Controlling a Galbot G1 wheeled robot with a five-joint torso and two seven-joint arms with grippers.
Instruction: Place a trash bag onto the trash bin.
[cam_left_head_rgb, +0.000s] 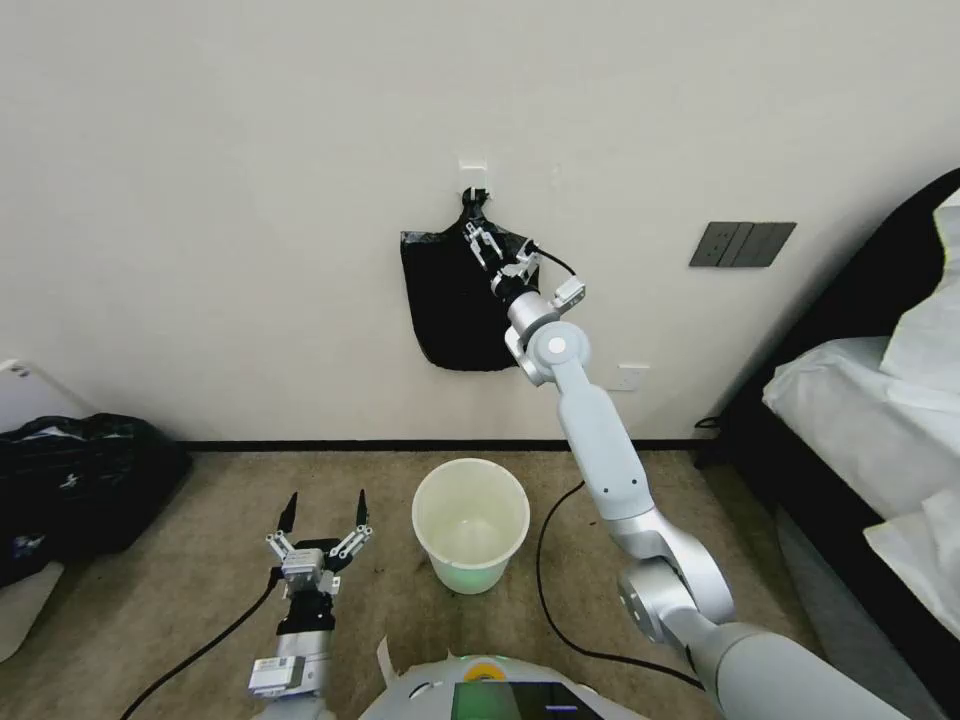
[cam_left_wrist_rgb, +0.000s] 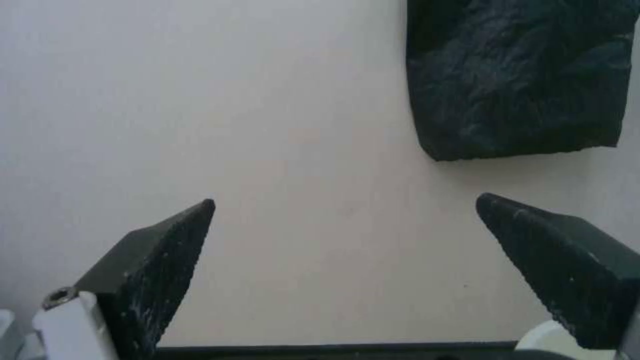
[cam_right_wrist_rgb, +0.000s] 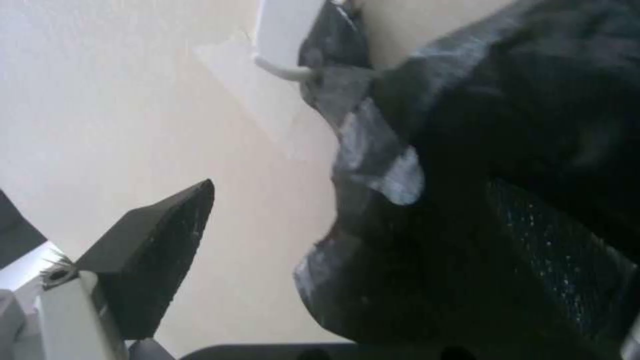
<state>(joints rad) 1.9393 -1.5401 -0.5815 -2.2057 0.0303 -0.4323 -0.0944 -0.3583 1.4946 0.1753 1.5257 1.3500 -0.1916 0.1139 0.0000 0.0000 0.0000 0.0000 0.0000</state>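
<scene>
Against the wall, thin glossy black plastic trash bag (cam_left_head_rgb: 450, 300) on white hook: light, limp, slippery; right gripper (cam_left_head_rgb: 481, 237) spread at gathered neck.

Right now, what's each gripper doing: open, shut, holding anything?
Left gripper: open, empty, low over the carpet beside the round cream plastic bin.
Right gripper: open, at the gathered top of the thin black plastic bag hanging on the wall.
</scene>
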